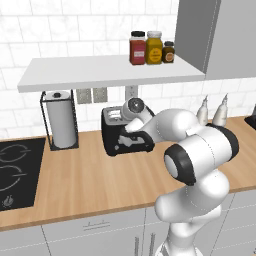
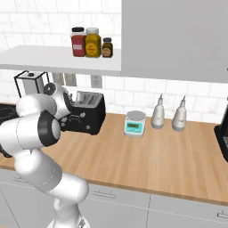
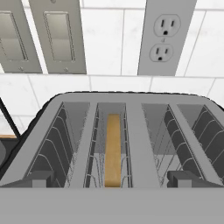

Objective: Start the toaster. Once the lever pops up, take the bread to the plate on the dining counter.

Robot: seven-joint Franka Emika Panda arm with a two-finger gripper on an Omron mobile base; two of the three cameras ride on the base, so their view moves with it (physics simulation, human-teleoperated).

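Observation:
The toaster (image 1: 112, 131) is a glossy black box on the wood counter by the tiled wall, also seen in the right base view (image 2: 91, 111). In the hand view I look down on its grey top (image 3: 136, 127) from the front. The bread (image 3: 113, 148) stands edge-up, sunk in the second slot from the left. My gripper (image 3: 113, 178) is open, its two dark fingertips (image 3: 41, 177) spread wide at the toaster's near edge, with nothing between them. In both base views my hand hangs at the toaster's front face. The plate and the dining counter are out of view.
A paper towel roll (image 1: 62, 120) stands left of the toaster and a black cooktop (image 1: 15, 170) lies beyond it. A white shelf (image 1: 100, 72) with three jars hangs above. To the right are a kitchen scale (image 2: 135, 123), two bottles (image 2: 158, 113) and a black coffee machine (image 2: 222, 138).

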